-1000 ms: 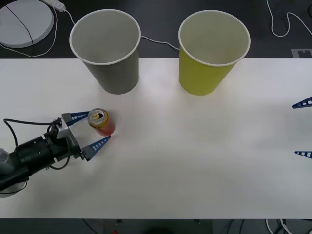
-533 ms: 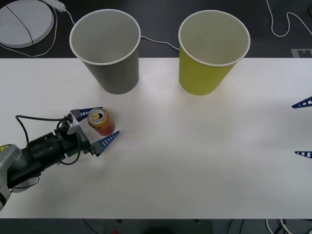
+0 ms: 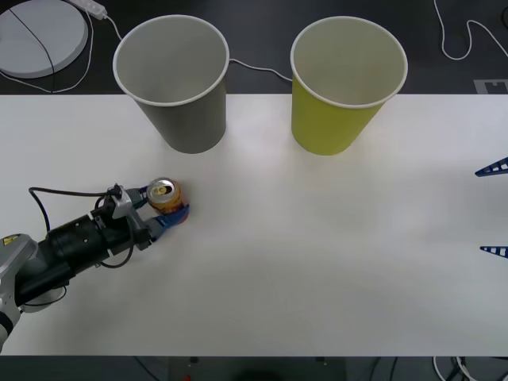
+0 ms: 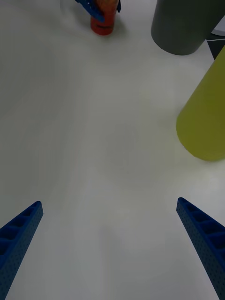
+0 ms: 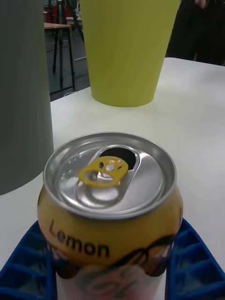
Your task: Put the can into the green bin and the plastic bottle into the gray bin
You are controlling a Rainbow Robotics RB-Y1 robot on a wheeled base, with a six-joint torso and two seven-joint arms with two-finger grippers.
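The can (image 3: 165, 198) stands upright on the white table (image 3: 317, 262), on my left side and nearer to me than the gray bin (image 3: 172, 79), and I have it clamped in my left gripper (image 3: 163, 208), one blue ribbed finger pressed to each side of its body. From my left wrist, the can (image 5: 110, 206) sits right up close between my fingers (image 5: 28, 262): silver top, yellow pull tab, the mouth already opened, an orange-yellow band with the word "Lemon" printed on it and red lower down. My right wrist sees the same can (image 4: 103, 18) far across the table, red at its base with blue fingers hugging it. The gray bin stands upright at the far edge of the table, just beyond the can and close to it; the green bin (image 3: 347, 83) stands upright beside it, further to my right, the two apart and not touching. Both show pale insides and white rims. My left arm (image 3: 63, 250) lies low over the table, a black cable looping off it. My right gripper (image 3: 494, 210) waits at the table's right edge, well apart from the can and bins, its fingers (image 4: 201, 234) spread wide with nothing between them.
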